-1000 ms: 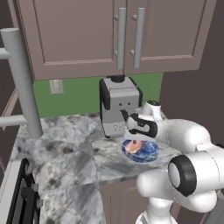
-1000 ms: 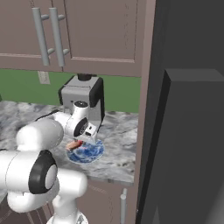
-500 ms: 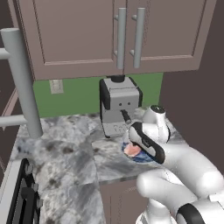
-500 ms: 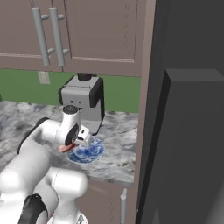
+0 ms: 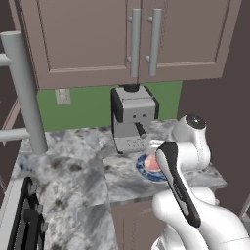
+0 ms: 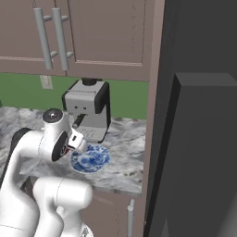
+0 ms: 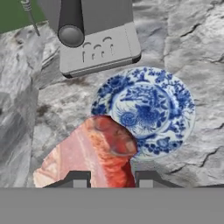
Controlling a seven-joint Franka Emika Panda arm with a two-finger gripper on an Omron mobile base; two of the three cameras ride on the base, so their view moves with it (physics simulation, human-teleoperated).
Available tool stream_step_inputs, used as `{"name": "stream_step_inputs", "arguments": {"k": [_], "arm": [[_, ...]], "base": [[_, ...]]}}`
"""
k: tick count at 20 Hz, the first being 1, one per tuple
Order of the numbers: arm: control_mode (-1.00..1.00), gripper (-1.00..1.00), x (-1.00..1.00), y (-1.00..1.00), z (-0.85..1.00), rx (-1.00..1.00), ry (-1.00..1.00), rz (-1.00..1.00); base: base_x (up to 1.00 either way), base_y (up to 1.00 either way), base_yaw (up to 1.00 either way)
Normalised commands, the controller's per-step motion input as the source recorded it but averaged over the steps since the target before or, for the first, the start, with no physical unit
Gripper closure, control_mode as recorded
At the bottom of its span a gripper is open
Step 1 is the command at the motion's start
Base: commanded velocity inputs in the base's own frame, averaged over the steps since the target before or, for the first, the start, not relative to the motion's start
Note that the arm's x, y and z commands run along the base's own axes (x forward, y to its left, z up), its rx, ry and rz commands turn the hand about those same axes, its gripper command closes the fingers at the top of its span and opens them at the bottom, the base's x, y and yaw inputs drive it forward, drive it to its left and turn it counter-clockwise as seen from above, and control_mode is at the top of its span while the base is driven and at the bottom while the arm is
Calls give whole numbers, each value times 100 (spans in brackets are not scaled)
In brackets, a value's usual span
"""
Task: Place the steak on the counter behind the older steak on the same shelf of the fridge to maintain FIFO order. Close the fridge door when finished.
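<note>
The pale pink steak (image 7: 87,153) hangs between my fingertips (image 7: 146,177), and my gripper (image 7: 112,177) is shut on it. It is held just above the grey-and-white marbled counter (image 7: 192,26), overlapping the near edge of a blue-and-white plate (image 7: 148,105) whose face is bare. In the left base view the steak (image 5: 153,163) shows as a pink patch over the plate (image 5: 146,173), behind my forearm. In the right base view the gripper (image 6: 73,144) sits at the plate's (image 6: 90,159) left rim. The dark grey fridge (image 6: 199,139) stands at the right. The older steak and the shelf are out of view.
A grey coffee machine (image 5: 133,117) stands right behind the plate, close to my hand. Brownish-mauve wall cabinets (image 5: 132,39) hang above it. The counter (image 5: 73,171) stretches away to the left. A stove front (image 5: 19,219) sits at the lower left.
The steak lay on the plate a second ago; now it is off the plate, in my gripper. The arm has folded back toward the base with it.
</note>
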Motion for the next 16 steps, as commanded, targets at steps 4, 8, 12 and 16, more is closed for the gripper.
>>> {"name": "stream_step_inputs", "arguments": {"k": [4,8,12,16], "arm": [[-100,100,-60,-4,79,0,-4,-2],[-100,100,-38,-2,69,1,-2,0],[-100,100,-41,-17,33,0,-5,-1],[-100,100,-18,-4,1,0,-1,0]], "base": [[0,0,0],[0,0,0],[0,0,0],[0,0,0]]}}
